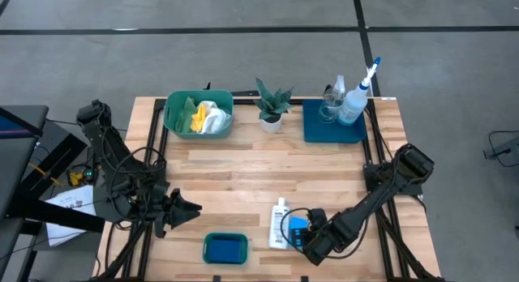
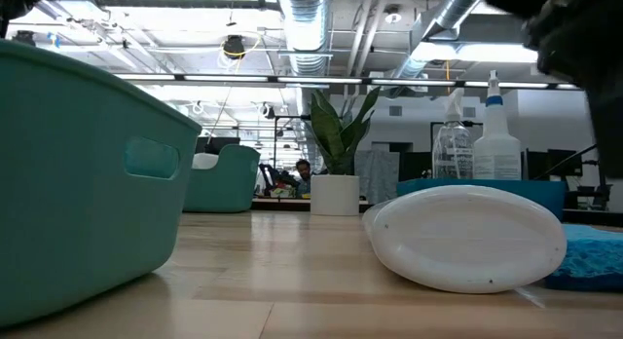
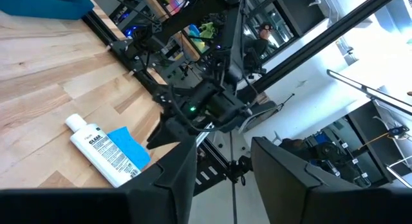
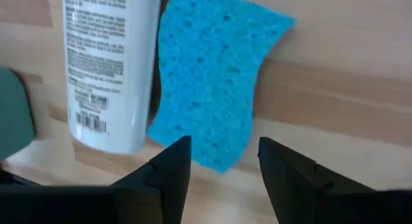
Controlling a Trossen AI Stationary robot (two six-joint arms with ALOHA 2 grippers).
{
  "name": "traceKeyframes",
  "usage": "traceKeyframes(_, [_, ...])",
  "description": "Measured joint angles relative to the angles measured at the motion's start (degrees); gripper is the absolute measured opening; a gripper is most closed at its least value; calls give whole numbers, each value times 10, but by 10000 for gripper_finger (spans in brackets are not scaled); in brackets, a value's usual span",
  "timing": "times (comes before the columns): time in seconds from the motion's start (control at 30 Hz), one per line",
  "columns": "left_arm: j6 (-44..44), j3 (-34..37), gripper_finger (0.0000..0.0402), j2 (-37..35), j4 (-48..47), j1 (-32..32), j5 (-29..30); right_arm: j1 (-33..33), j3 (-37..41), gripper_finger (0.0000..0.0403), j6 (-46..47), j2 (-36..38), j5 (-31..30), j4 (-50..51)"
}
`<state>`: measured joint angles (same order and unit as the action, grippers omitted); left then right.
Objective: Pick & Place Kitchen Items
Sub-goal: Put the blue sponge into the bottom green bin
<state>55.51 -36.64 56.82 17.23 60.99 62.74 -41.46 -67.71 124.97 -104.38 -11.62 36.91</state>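
Observation:
A small white bottle (image 1: pixel 280 224) lies on its side near the table's front edge, and a blue sponge (image 1: pixel 298 226) lies flat on the table against its right side. In the right wrist view, the fingers of my right gripper (image 4: pixel 222 163) stand open just above the sponge (image 4: pixel 212 76), near its near edge, pointing steeply down; they touch nothing that I can see. My left gripper (image 1: pixel 188 211) hangs level and open over the near left of the table, pointing right toward the bottle (image 3: pixel 106 150), with nothing between its fingers (image 3: pixel 222 169).
A small green tub (image 1: pixel 225 248) holding something blue stands at the front edge, left of the bottle. At the back stand a green tub (image 1: pixel 199 113) of yellow, green and white cloths, a potted plant (image 1: pixel 272 108), and a dark blue tray (image 1: pixel 315 128) with two spray bottles (image 1: pixel 349 100).

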Motion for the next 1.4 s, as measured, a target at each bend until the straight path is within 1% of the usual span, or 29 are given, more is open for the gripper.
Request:
traceKeyframes(0.07, [0,0,141,0,0,0,0,3,13,171,0,0,0,-19])
traceKeyframes(0.2, [0,0,140,0,3,0,0,5,27,163,0,0,0,-27])
traceKeyframes(0.73, [-1,0,140,0,5,0,0,38,28,158,-13,0,-2,-21])
traceKeyframes(0.97, [-2,0,138,0,-3,0,0,40,28,157,-24,0,-1,-20])
traceKeyframes(1.17, [-2,0,136,0,-9,0,0,36,31,157,-26,1,11,-16])
traceKeyframes(1.27, [-2,0,137,0,-9,0,0,31,48,157,-25,1,11,-36])
traceKeyframes(1.4, [-2,0,137,0,-10,0,0,28,79,157,-25,1,11,-115])
